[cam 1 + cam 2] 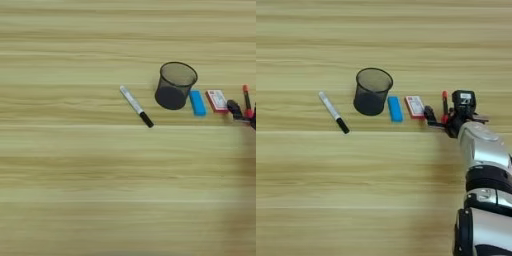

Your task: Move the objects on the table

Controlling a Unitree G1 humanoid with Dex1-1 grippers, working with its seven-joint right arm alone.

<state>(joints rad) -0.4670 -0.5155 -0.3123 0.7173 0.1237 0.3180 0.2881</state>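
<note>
Five small items in a row on a wood-grain surface [381,190], with a robot claw at the right end.

From left: a white marker with black cap [333,112] lying slanted, an upright black mesh pen cup [372,91], a blue block [395,108] just beside it, a red-and-white box [415,106], and a thin red marker [445,105]. The claw [438,120] sits spread open around the red marker's lower end, one black finger [429,114] just beside the box.
</note>
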